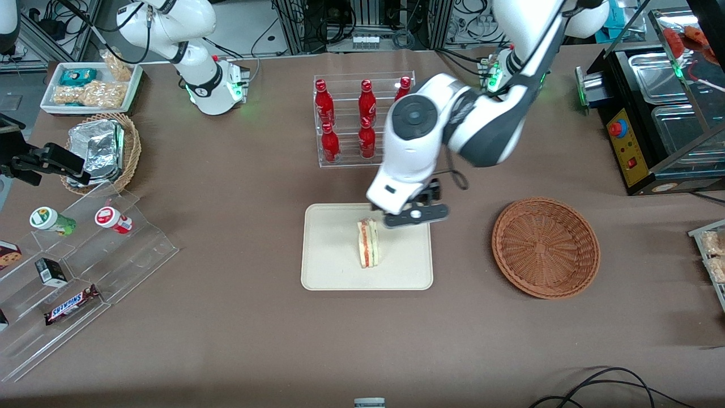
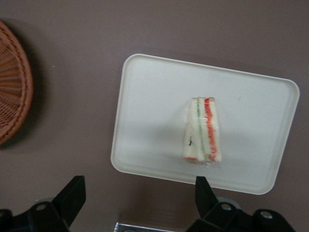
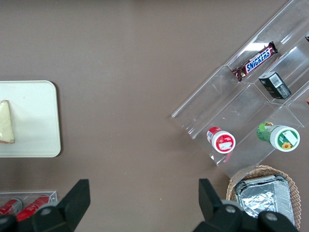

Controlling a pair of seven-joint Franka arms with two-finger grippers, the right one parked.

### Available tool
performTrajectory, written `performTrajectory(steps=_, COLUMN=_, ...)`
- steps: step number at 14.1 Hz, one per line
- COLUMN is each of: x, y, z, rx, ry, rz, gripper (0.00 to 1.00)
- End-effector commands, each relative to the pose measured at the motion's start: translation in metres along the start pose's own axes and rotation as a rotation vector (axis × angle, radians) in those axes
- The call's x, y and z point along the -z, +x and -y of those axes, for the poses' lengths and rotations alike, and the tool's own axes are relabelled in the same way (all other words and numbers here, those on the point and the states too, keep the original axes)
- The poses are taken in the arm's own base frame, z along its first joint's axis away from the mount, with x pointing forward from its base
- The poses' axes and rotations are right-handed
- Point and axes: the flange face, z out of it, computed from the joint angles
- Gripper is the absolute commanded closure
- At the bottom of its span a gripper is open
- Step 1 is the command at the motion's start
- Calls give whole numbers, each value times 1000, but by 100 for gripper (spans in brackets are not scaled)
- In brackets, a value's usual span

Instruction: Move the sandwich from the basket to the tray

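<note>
Sandwich (image 1: 369, 244) lies on the tray (image 1: 334, 272), frame centre; basket (image 1: 545, 247) at right is empty. Gripper (image 1: 409, 217) hovers above the tray's upper edge, jaws apart, holding nothing. Placement looks done; next, retreat.

**Brown work table ringed by racks and equipment**

A matte brown table (image 1: 238, 317) fills most of the front view; a clear rack (image 1: 362, 122) holds red bottles (image 1: 324, 101) near its middle; a stepped clear display (image 1: 85, 272) toward the parked arm's end carries a Snickers bar (image 1: 72, 304) and small cups (image 1: 113, 220); a tan wicker basket (image 1: 131, 148) with foil packs (image 1: 96, 150) sits near it; a white tray (image 1: 90, 85) holds snack bags; a black machine (image 1: 651, 124) with metal pans stands at the working arm's end; cables (image 1: 617, 385) trail along the table's near edge.
</note>
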Motion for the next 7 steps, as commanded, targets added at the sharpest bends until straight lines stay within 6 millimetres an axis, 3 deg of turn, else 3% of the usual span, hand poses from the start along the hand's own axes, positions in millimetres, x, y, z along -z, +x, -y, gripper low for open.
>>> performTrajectory(steps=1, x=-20, y=2, z=20, rx=-3, ry=77, rz=45, gripper=0)
performTrajectory(steps=7, x=-11, y=33, z=150, rx=120, ry=139, rz=71, gripper=0)
